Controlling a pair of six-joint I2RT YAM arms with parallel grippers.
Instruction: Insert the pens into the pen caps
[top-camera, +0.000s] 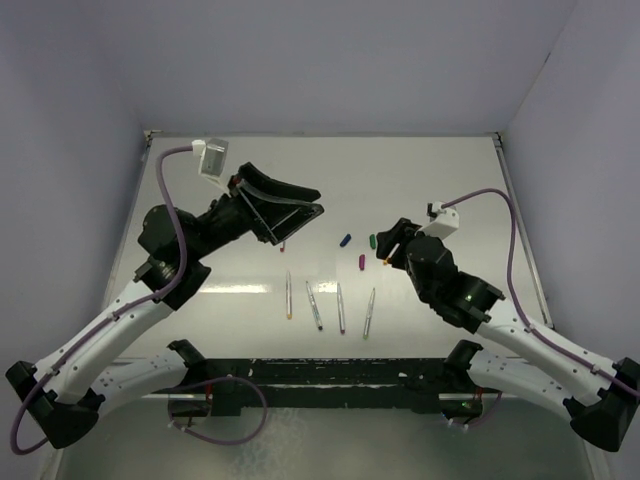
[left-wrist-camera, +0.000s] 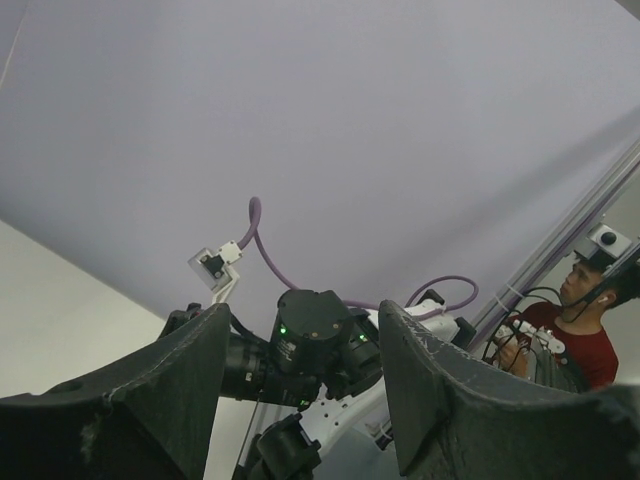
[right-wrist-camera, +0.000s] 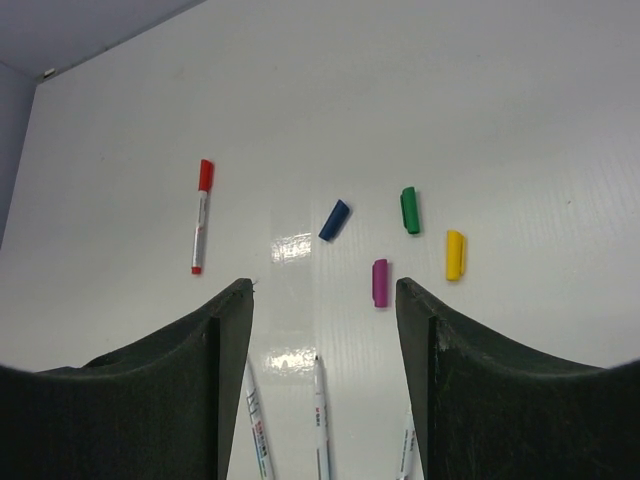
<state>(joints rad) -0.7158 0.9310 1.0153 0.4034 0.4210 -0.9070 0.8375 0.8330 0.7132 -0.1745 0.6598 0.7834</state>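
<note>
Desk (top-camera: 420, 170): open surface runs from the caps to the far edge, with walls on three sides.
Pens (top-camera: 340, 307): four uncapped in a row near centre. The red-capped pen (right-wrist-camera: 201, 215), at 9 o'clock of the caps, is plain only in the right wrist view.
Caps (right-wrist-camera: 380, 283): blue, green, purple and yellow, loose, at 12 o'clock of the row.
Left end effector (left-wrist-camera: 300, 320): raised, tilted toward the wall (left-wrist-camera: 300, 100), jaws wide, holding nothing. A person (left-wrist-camera: 590, 330) shows in its view alone.
Right end effector (right-wrist-camera: 322, 290): low, facing the caps, jaws wide, holding nothing.

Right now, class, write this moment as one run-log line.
left gripper open, empty | right gripper open, empty | red pen capped | four caps loose | four pens uncapped
</note>
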